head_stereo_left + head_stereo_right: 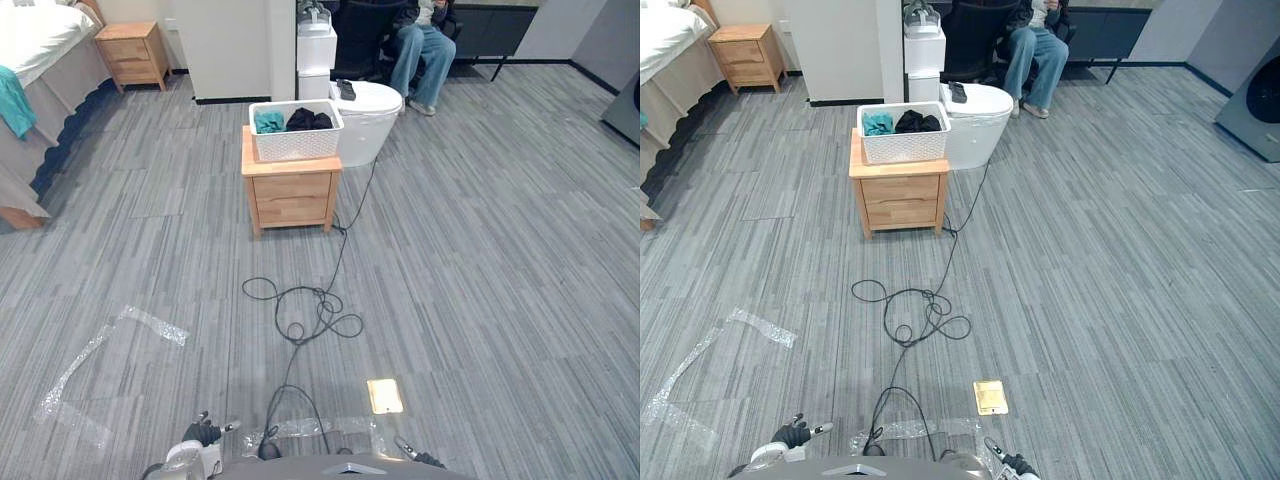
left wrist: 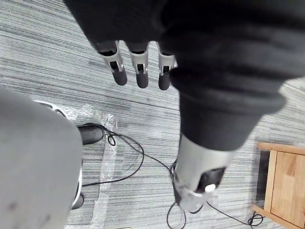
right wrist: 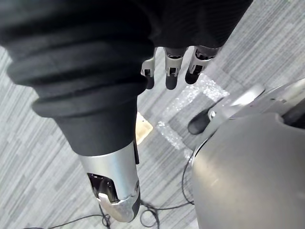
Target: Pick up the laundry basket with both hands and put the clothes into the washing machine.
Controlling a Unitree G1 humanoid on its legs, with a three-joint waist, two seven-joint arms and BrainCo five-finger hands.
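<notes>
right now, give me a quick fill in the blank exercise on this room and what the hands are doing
1. The ____ laundry basket stands on the wooden nightstand.
2. In the basket, beside the teal garment, lie clothes coloured ____.
3. The left hand and the right hand hang with straight fingers and hold ____.
4. The person beyond the basket is ____ down.

Missing words: white; black; nothing; sitting
</notes>
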